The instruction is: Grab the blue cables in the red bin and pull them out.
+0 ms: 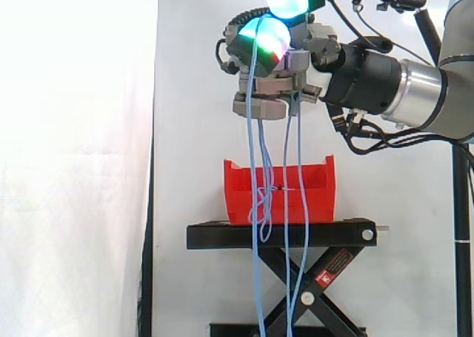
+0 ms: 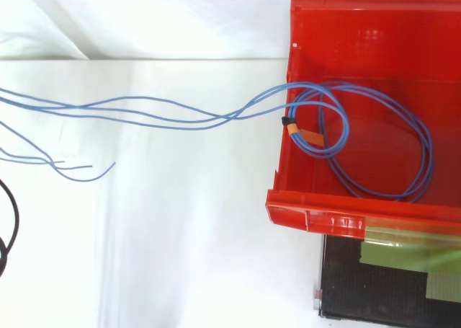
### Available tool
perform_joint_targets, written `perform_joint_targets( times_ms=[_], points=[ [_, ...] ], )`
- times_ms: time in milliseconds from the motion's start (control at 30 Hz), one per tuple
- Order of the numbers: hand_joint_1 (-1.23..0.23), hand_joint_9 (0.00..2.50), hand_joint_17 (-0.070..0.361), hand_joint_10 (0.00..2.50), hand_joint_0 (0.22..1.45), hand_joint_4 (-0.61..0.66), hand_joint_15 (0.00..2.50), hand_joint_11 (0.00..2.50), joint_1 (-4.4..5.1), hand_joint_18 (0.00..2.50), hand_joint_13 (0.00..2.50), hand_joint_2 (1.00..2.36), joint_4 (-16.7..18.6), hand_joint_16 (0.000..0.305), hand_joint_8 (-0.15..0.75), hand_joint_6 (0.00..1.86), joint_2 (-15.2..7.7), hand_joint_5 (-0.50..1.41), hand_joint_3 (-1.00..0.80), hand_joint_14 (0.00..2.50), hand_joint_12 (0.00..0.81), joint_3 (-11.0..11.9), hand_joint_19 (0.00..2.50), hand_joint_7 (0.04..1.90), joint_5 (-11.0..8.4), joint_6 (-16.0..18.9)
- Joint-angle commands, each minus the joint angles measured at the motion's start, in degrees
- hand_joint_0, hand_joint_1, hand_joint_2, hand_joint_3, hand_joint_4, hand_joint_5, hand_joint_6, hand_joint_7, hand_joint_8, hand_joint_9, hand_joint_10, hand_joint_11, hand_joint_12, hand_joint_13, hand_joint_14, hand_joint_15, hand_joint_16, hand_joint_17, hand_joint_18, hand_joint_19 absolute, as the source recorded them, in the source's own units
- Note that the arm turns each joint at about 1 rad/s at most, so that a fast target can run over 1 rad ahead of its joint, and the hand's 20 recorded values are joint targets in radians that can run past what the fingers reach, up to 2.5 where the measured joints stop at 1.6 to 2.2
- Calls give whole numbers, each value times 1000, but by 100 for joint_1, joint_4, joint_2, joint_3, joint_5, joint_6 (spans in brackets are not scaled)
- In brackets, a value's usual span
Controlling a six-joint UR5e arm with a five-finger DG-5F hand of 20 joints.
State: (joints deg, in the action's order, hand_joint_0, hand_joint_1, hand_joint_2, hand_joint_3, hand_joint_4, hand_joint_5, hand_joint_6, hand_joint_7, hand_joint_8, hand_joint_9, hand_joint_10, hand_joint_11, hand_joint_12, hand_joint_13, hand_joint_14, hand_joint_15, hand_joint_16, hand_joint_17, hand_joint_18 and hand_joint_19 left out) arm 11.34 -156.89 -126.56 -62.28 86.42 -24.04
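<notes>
Robot arm (image 1: 418,92) reaches in from right, high above black stand (image 1: 222,235) before white curtain. Red bin (image 1: 315,196) sits on stand. Hand (image 1: 278,81) well above bin, fingers clamped on blue cables (image 2: 230,115). Strands drop from hand past bin front to below stand. Top view: tied coil lies inside bin, strands crossing its wall. Orange tie (image 2: 301,132) binds coil. Likely risks: bundle snagging on wall and dragging bin off stand; thin strands slipping through pads (image 1: 266,37).
</notes>
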Motion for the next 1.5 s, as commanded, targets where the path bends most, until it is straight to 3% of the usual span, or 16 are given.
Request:
perform_joint_targets(
  times_ms=[0, 767, 1167, 1467],
  points=[
    [-897, 1744, 103, 213, 768, 319, 1038, 1860, 0, 1375, 1413, 1000, 0, 46, 278, 463, 0, 963, -1000, 1690, 371, -3, 1450, 661, -2, 0],
    [-849, 1838, 118, 90, 703, 337, 1076, 1951, 18, 1450, 1494, 1000, -9, 52, 285, 441, 0, 1029, -1000, 1575, 388, -3, 1398, 664, -11, -26],
    [-925, 1827, 93, 84, 888, 303, 1149, 2003, 18, 1393, 1476, 1000, -9, 41, 255, 440, 0, 1010, -1000, 1509, 345, -3, 1444, 682, -2, -17],
    [-947, 1774, 96, 151, 932, 296, 1158, 1966, 9, 1380, 1450, 1000, 0, 43, 255, 366, 0, 969, -1000, 1515, 349, -3, 1438, 708, -2, 0]
  ],
)
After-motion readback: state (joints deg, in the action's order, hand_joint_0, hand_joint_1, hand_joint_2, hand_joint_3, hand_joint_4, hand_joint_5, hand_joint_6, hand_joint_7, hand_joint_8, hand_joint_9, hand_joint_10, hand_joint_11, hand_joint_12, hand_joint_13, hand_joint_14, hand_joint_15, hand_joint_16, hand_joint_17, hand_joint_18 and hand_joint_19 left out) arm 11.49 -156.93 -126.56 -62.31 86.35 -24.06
